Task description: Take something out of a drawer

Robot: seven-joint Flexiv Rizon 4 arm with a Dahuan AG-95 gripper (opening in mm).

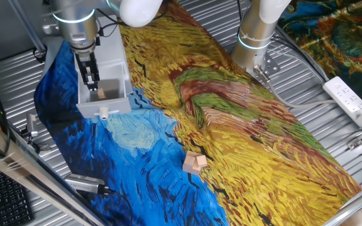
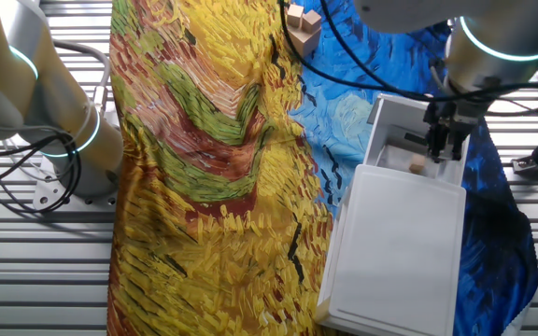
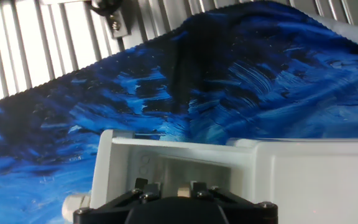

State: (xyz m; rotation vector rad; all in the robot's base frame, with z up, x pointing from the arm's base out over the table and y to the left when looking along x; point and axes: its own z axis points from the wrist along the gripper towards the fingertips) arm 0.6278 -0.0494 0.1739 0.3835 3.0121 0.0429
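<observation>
The pale grey drawer [image 1: 109,104] is pulled out of its boxy grey unit [image 1: 109,44] at the far left, with its small knob [image 1: 104,113] facing front. A small wooden block [image 1: 100,94] lies inside it. My gripper [image 1: 92,80] points straight down into the drawer, just above and beside the block, fingers slightly apart and holding nothing. The other fixed view shows the drawer [image 2: 381,121], the unit [image 2: 400,252], the block [image 2: 417,168] and the gripper [image 2: 444,147]. In the hand view the block [image 3: 183,188] shows between the fingertips, with the drawer around it.
The unit stands on a painted blue and yellow cloth [image 1: 244,138]. Loose wooden blocks [image 1: 194,163] lie on the cloth near the front. A second arm's base [image 1: 253,44] stands at the back, a white power strip [image 1: 351,100] at the right, a keyboard [image 1: 5,198] at the left.
</observation>
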